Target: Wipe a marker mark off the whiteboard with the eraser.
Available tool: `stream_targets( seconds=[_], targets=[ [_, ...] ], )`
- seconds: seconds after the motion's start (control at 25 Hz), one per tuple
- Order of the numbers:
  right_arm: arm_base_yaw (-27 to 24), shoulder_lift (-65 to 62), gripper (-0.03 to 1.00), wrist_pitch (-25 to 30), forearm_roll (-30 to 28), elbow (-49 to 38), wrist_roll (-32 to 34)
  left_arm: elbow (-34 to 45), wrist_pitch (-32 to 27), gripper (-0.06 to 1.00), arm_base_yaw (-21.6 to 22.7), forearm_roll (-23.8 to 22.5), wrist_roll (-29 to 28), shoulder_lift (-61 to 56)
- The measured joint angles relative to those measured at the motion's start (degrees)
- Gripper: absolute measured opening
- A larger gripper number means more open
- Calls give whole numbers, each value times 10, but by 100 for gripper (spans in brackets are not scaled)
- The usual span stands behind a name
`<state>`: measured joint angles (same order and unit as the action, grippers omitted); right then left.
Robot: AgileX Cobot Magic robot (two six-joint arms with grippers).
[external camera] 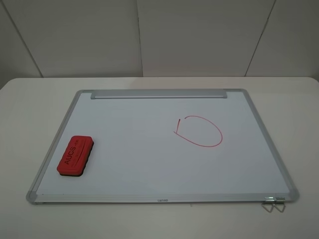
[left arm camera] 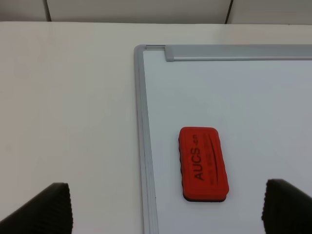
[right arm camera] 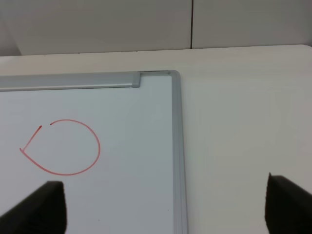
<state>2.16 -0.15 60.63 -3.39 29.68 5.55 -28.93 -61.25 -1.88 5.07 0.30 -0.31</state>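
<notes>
The whiteboard (external camera: 149, 169) lies flat on the table, its tray strip (external camera: 158, 93) along the far edge. The red eraser (external camera: 76, 155) rests lettering-up on the board near its left frame, and the left wrist view shows it (left arm camera: 203, 164) just ahead of my left gripper (left arm camera: 168, 210), which is open and holds nothing. A thin red D-like loop with a small tail and a tiny gap (external camera: 221, 132) is drawn right of centre, ahead of my open right gripper (right arm camera: 168, 207). No C-shaped marker mark is in view. Neither gripper shows in the exterior high view.
The board sits on a white table (external camera: 30, 109) with a white panelled wall behind. Metal wire clips (external camera: 274, 204) stick out at the board's near right corner. The frame's raised silver edge (left arm camera: 141, 122) runs beside the eraser.
</notes>
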Motion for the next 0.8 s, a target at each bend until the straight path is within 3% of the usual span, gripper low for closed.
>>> stream_targets(
  seconds=[0.8],
  targets=[
    [0,0,72,0,0,0,0,0,0,77,-9,-5,2,0]
  ],
)
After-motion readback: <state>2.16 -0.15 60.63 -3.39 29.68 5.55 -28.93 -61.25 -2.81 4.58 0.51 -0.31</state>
